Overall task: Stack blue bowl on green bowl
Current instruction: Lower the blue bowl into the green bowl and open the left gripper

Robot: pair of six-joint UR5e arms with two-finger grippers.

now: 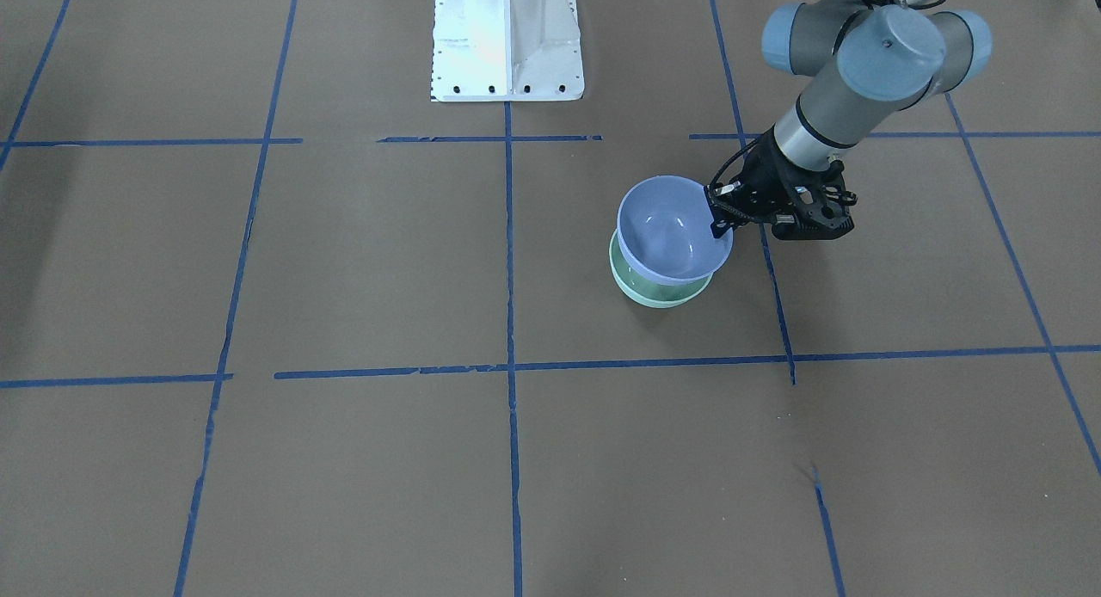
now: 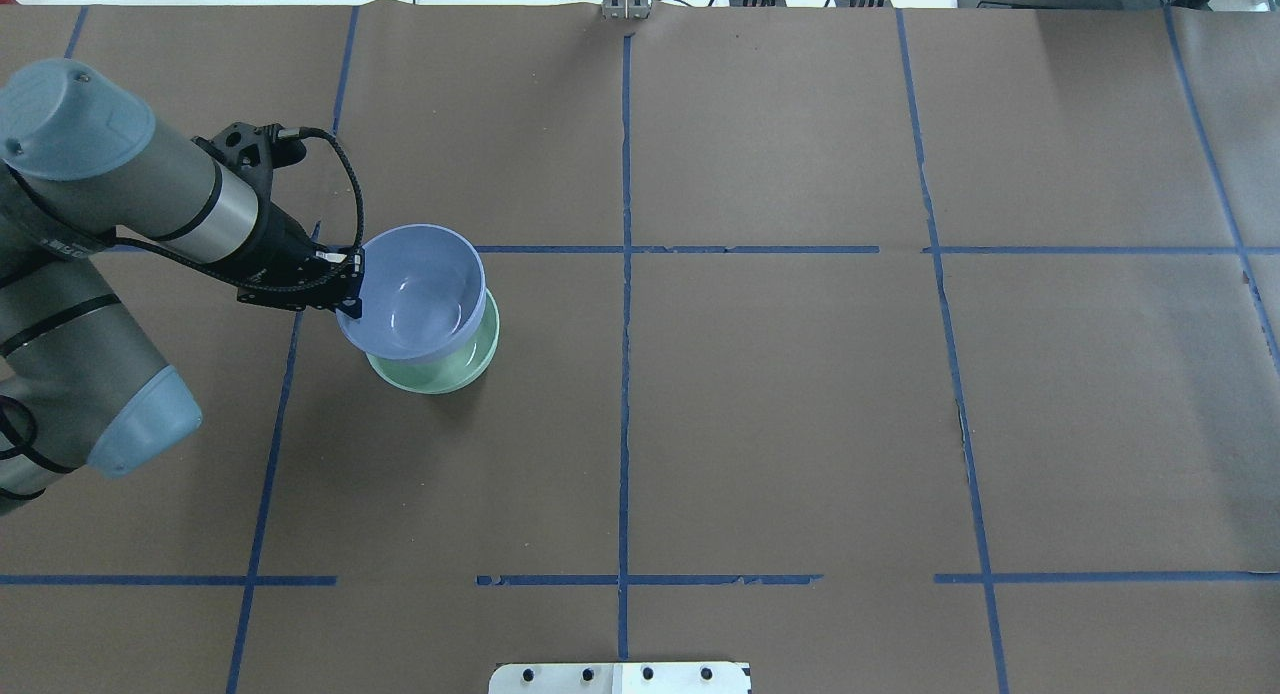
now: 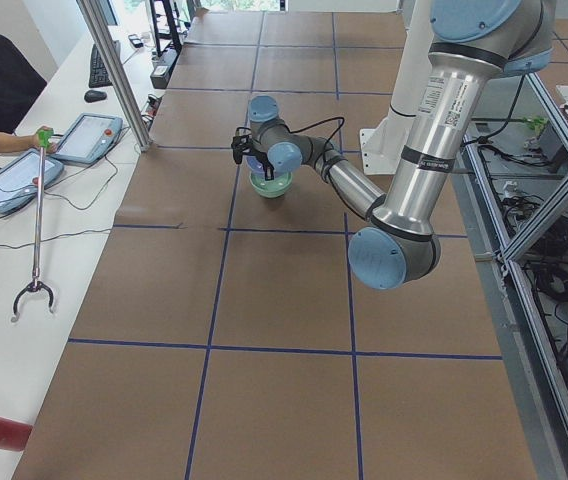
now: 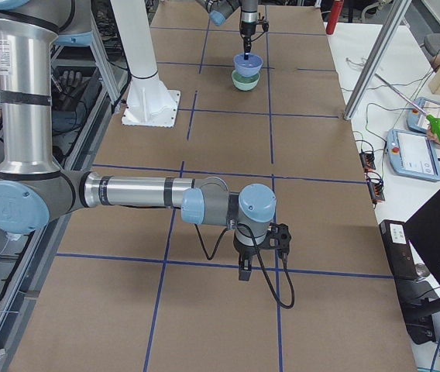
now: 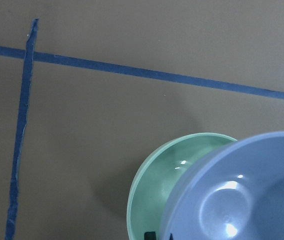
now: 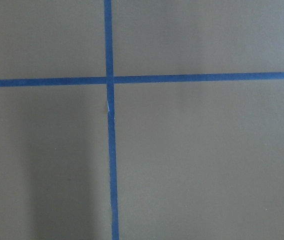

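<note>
My left gripper [image 1: 721, 218] is shut on the rim of the blue bowl [image 1: 671, 231], on the side toward the arm. It holds the bowl upright over the green bowl [image 1: 658, 294], which sits on the brown table. In the overhead view the left gripper [image 2: 350, 286] holds the blue bowl [image 2: 420, 294] so that it covers most of the green bowl [image 2: 445, 372]. The left wrist view shows the blue bowl [image 5: 242, 195] overlapping the green bowl [image 5: 164, 170]. I cannot tell whether the bowls touch. My right gripper [image 4: 245, 271] points down over the table far from the bowls; it is open.
Blue tape lines [image 2: 625, 274] divide the brown table into squares. The white robot base [image 1: 507, 42] stands at the table's robot side. An operator's desk with tablets [image 3: 24, 170] lies beyond the far edge.
</note>
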